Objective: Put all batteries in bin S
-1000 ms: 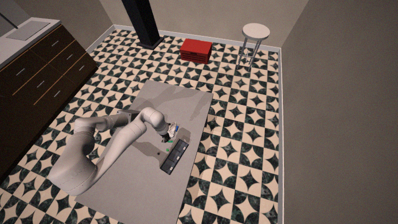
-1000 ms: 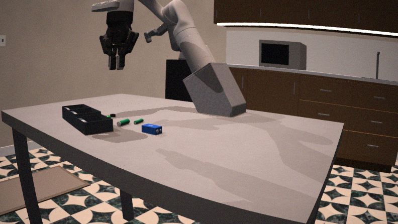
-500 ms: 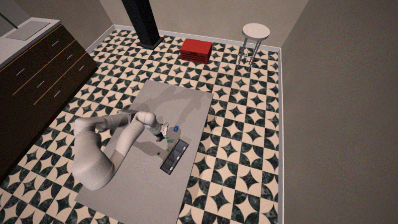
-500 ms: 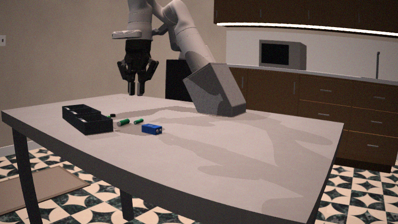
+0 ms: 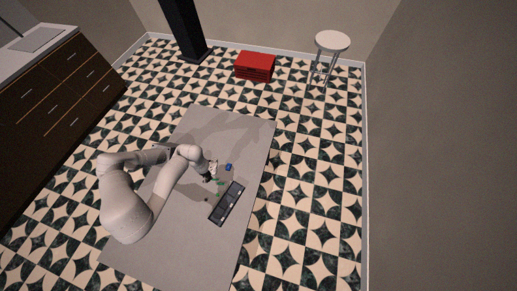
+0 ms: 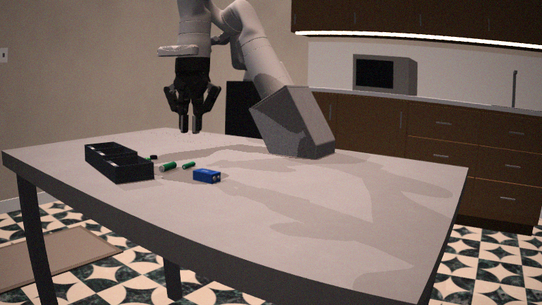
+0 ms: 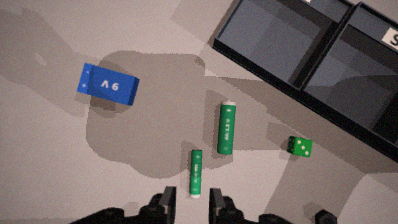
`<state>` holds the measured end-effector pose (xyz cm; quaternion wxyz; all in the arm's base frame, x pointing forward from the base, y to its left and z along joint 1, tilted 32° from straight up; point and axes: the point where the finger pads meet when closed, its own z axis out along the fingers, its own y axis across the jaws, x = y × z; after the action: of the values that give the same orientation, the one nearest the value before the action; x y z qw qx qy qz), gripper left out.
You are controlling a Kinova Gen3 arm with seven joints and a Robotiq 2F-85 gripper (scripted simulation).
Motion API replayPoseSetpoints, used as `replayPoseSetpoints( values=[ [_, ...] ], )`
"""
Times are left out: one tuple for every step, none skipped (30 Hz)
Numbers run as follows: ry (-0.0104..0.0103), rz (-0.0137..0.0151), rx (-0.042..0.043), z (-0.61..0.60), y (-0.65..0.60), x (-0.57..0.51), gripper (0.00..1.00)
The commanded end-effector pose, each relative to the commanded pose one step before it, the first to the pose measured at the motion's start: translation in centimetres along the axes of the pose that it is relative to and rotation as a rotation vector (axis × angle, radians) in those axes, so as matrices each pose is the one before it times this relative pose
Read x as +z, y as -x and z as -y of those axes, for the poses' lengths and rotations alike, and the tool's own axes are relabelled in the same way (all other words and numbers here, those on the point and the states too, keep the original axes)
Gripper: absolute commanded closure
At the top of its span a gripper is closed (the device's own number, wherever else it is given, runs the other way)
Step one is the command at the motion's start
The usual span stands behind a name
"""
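Three batteries, two green ones (image 7: 226,128) (image 7: 196,173) and a blue one (image 5: 228,166) (image 6: 207,176) (image 7: 109,84), lie on the table (image 5: 195,231) (image 6: 322,204) (image 7: 40,150), outside the bins (image 5: 226,204) (image 6: 134,172) (image 7: 300,90). Above the table, the gripper (image 5: 207,179) (image 6: 189,130) (image 7: 192,201) hangs slightly parted, holding nothing. A green die (image 7: 300,146) sits between the larger green battery and a small dark thing (image 6: 152,156) (image 7: 326,217).

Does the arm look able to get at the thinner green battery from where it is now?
Probably yes: the fingers are apart with nothing between them, and the thinner green battery lies uncovered, with a gap to the thicker one.
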<state>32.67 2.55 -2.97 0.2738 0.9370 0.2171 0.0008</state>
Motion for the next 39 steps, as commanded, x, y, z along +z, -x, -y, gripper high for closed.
replayPoseSetpoints(
  values=[
    [-0.00025,-0.00161,0.00158,-0.054,-0.133,-0.046,0.76],
    [0.0,0.0,0.0,-0.016,-0.019,0.0,0.76],
    [0.0,0.0,0.0,0.0,0.0,0.0,0.76],
    [0.0,0.0,0.0,0.0,0.0,0.0,0.76],
    [0.0,0.00001,0.0,-0.013,-0.015,-0.001,0.76],
    [0.0,0.0,0.0,-0.011,-0.012,0.0,0.76],
    [0.0,0.0,0.0,-0.011,-0.011,0.0,0.76],
    [0.0,0.0,0.0,-0.01,-0.01,0.0,0.76],
    [0.0,0.0,0.0,-0.009,-0.009,0.0,0.76],
    [0.0,0.0,0.0,-0.008,-0.008,0.0,0.76],
    [0.0,0.0,0.0,-0.007,-0.007,0.0,0.76],
    [0.0,0.0,0.0,-0.006,-0.006,0.0,0.76],
    [0.0,0.0,0.0,-0.005,-0.005,0.0,0.76],
    [0.0,0.0,0.0,-0.004,-0.005,0.0,0.76],
    [0.0,0.0,0.0,-0.004,-0.004,0.0,0.76],
    [0.0,0.0,0.0,-0.003,-0.003,0.0,0.76],
    [0.0,0.0,0.0,-0.002,-0.003,0.0,0.76],
    [0.0,0.0,0.0,-0.002,-0.002,0.0,0.76],
    [0.0,0.0,0.0,-0.002,-0.002,0.0,0.76],
    [0.0,0.0,0.0,0.0,0.0,0.0,0.76],
    [0.0,0.0,0.0,0.0,0.0,0.0,0.76],
    [0.00001,0.00002,-0.00018,0.005,0.003,0.0,0.76],
    [0.0,-0.00001,0.00003,-0.001,-0.001,0.0,0.76],
    [0.0,0.0,0.0,0.0,0.0,0.0,0.76],
    [0.0,0.0,0.0,0.0,0.0,0.0,0.76],
    [-0.00002,-0.00001,0.00014,-0.007,-0.007,0.0,0.76],
    [0.0,0.0,0.0,-0.001,-0.001,0.0,0.76],
    [0.0,0.00003,-0.00018,0.006,0.005,0.0,0.76],
    [0.00001,-0.00001,0.00002,-0.001,-0.001,0.0,0.76],
    [0.0,0.0,0.00001,0.0,0.0,0.0,0.76],
    [0.0,0.0,0.0,0.0,0.0,0.0,0.76],
    [0.0,0.0,0.0,0.0,0.0,0.0,0.76],
    [0.0,0.0,0.0,0.0,0.0,0.0,0.76],
    [-0.00001,-0.00001,0.00014,-0.008,-0.009,0.398,0.76],
    [0.0,0.00001,0.0,-0.001,0.005,0.399,0.76],
    [0.0,0.0,0.0,0.001,0.019,0.4,0.76],
    [0.0,0.0,0.0,0.0,0.0,0.0,0.76],
    [0.0,0.0,0.0,0.0,0.0,0.0,0.76],
    [0.0,0.0,0.0,0.013,0.028,0.401,0.76]
  ],
)
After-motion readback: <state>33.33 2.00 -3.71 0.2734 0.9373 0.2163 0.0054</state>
